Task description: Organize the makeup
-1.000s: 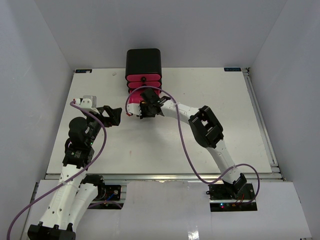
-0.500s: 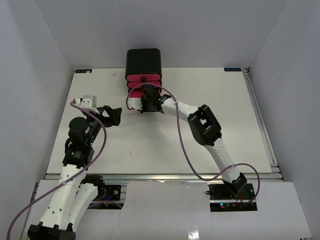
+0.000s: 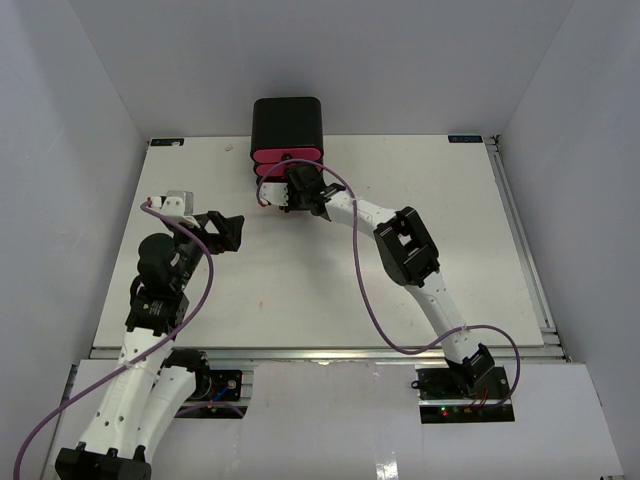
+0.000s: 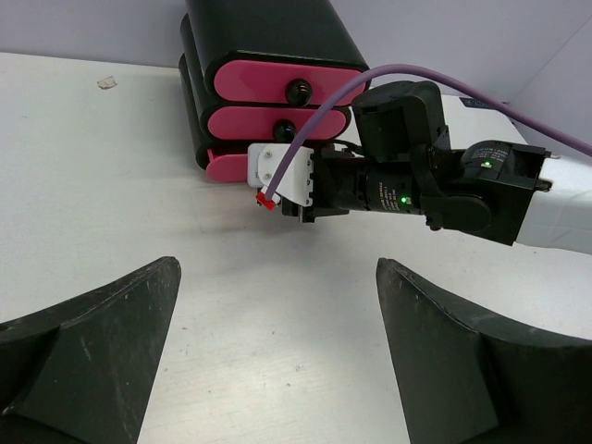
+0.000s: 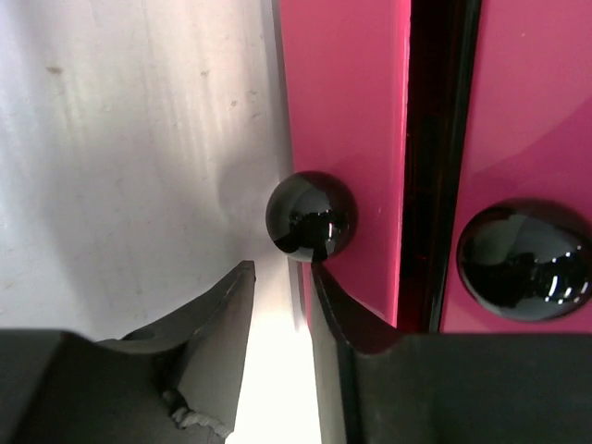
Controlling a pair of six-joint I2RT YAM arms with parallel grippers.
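I cannot tell where the makeup is from these views. The black box [image 3: 287,122] stands at the middle of the table's [image 3: 450,220] far edge. My right gripper [image 5: 277,277] has its fingers nearly together, tips against the lowest pink drawer's [image 4: 227,166] knob [image 5: 312,215]. My left gripper [image 4: 277,268] hangs spread wide near the left edge.
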